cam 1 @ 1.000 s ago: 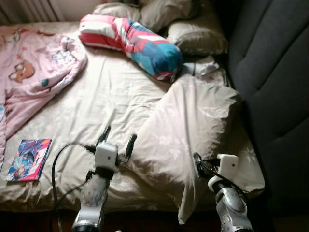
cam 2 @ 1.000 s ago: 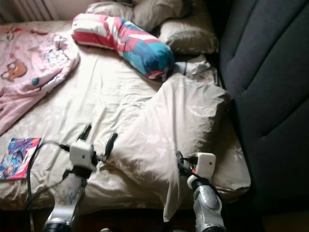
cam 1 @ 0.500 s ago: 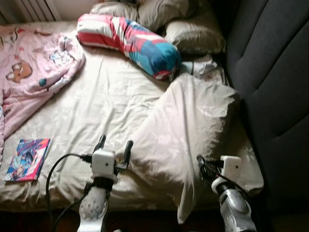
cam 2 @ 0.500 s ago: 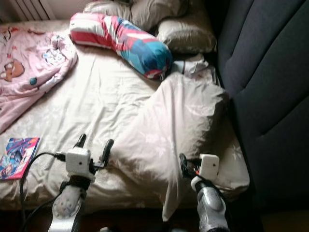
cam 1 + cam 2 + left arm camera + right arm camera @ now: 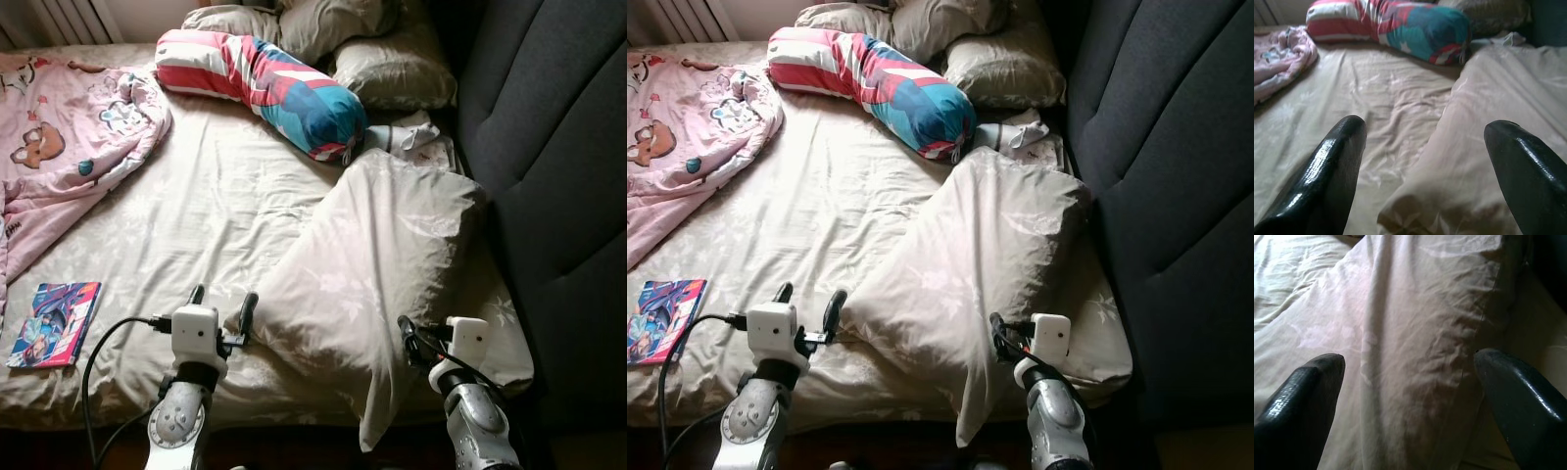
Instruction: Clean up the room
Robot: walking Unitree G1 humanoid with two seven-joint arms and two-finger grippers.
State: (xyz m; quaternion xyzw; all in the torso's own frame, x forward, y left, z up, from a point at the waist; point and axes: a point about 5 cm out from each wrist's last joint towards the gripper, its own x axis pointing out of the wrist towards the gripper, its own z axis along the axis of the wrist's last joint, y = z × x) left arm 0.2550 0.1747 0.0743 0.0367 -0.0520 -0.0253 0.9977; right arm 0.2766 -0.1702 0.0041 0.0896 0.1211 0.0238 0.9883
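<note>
A bed (image 5: 196,215) with a wrinkled beige floral sheet sits against a dark padded headboard (image 5: 558,147). A large soft beige pillow (image 5: 382,264) lies slanted near the bed's near edge, one limp corner of its case hanging over the side. The left claw (image 5: 222,304), its fingers spread, hovers with one glossy black finger (image 5: 1528,176) at the pillow's lower corner. The right claw (image 5: 1405,382) is also spread wide, pointing at the creased pillow fabric near the hanging corner. Further back lies a plump bolster (image 5: 265,88) striped red, white and blue, with two grey-beige pillows (image 5: 392,69) behind it. A crumpled pink blanket (image 5: 59,157) with cartoon prints covers the far left, and a flat colourful book (image 5: 54,323) lies near the edge.
</note>
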